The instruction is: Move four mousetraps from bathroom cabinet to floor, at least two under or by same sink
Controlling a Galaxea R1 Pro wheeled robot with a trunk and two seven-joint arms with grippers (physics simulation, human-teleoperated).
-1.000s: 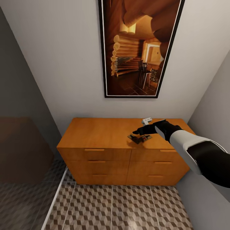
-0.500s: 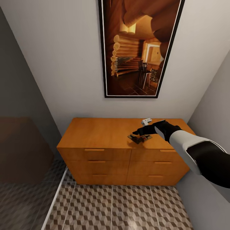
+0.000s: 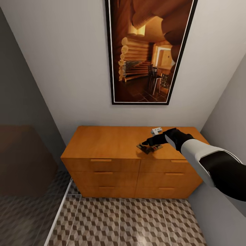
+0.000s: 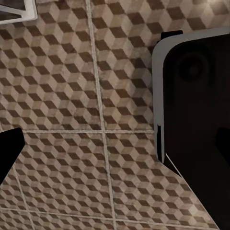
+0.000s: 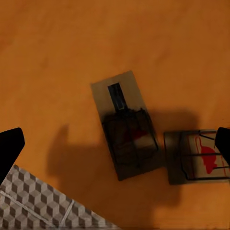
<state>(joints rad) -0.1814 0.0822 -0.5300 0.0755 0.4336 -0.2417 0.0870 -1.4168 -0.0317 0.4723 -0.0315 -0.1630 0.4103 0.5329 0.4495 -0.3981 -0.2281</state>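
Two mousetraps on one cabinet. One framed picture. Six drawer handles.

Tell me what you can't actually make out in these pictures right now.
- Mousetraps: two show on the cabinet; the head view's right gripper covers part of them, so any others stay unseen.
- Second trap: partly behind a fingertip in the right wrist view.
- Small white object: too small to identify.
- Drawer contents: hidden, drawers shut.
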